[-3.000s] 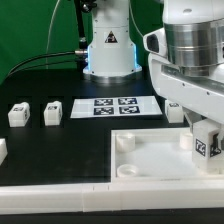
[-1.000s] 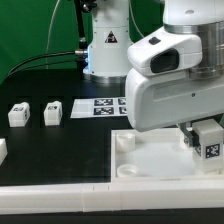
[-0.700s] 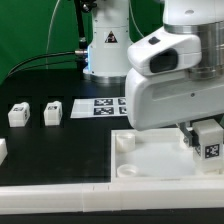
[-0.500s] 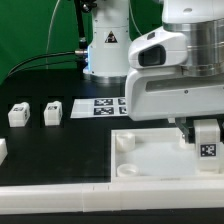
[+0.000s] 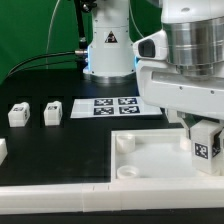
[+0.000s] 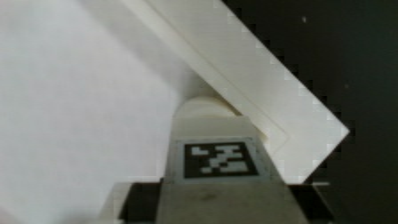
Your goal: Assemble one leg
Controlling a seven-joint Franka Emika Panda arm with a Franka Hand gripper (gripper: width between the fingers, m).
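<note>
My gripper (image 5: 203, 132) is shut on a leg (image 5: 205, 146), a small white block with a black-and-white tag facing the camera. It holds the leg upright over the near right corner of the large white square panel (image 5: 160, 163), at the exterior view's right. In the wrist view the leg (image 6: 222, 150) fills the gap between the dark fingers (image 6: 146, 200) of the gripper (image 6: 222, 205), and its far end sits at the panel's corner (image 6: 89, 100). Whether the leg's end is in the socket is hidden. Two more legs (image 5: 18, 114) (image 5: 52, 111) lie on the black table at the left.
The marker board (image 5: 115, 106) lies behind the panel, in front of the robot base (image 5: 108, 50). The panel's left corner sockets (image 5: 125, 141) (image 5: 125, 171) are open. A white rail (image 5: 60, 196) runs along the front edge. A white part (image 5: 2, 150) shows at the left edge.
The wrist has turned about its own axis while holding the leg. The leg has stayed at the panel's right corner.
</note>
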